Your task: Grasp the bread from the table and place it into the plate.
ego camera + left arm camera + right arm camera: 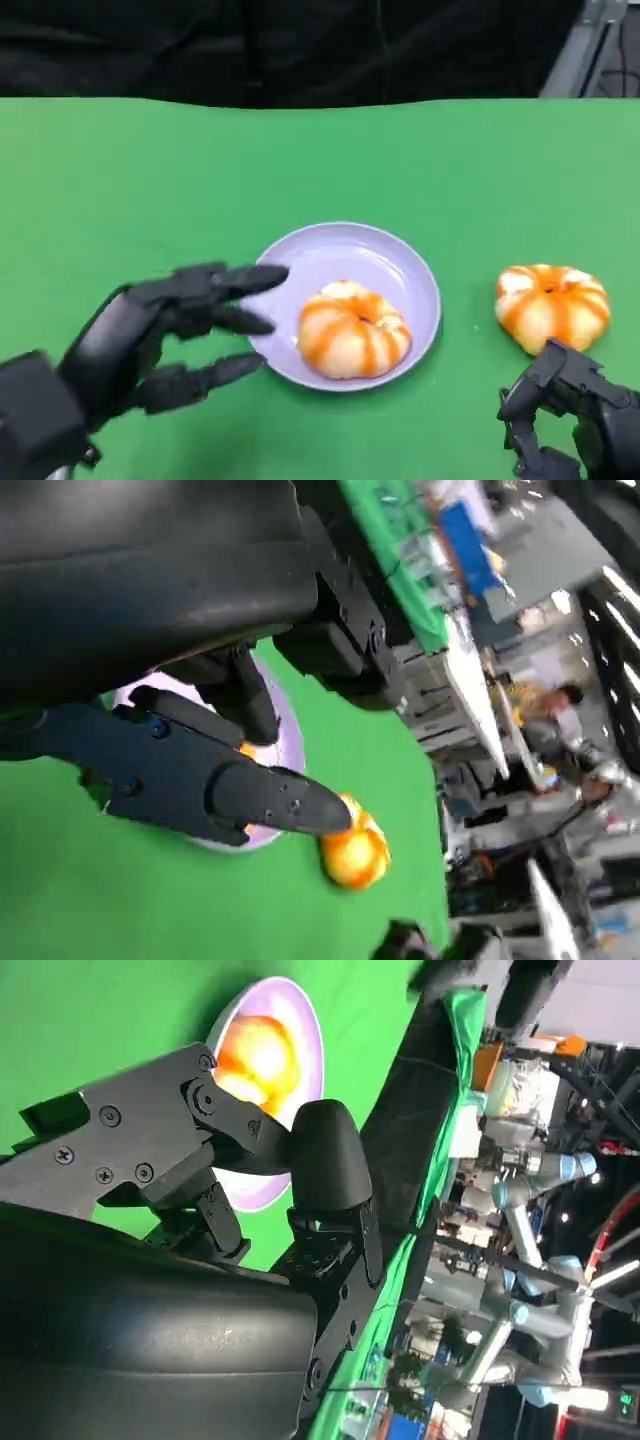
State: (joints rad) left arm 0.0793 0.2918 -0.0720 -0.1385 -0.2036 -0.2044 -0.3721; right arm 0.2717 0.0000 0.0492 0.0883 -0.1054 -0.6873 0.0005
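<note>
Your left hand (165, 335) is spread wide and holds nothing; its fingertips sit at the rim of the purple plate (400, 262). 1 bread (352, 329) lies in that plate. Your right hand (570, 415) has curled, empty fingers just beside the other bread (552, 303) on the green table (150, 180)

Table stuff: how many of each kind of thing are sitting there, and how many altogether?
Bread rolls: 2, one in the plate, one on the green table
Purple plates: 1
Total: 3
</note>
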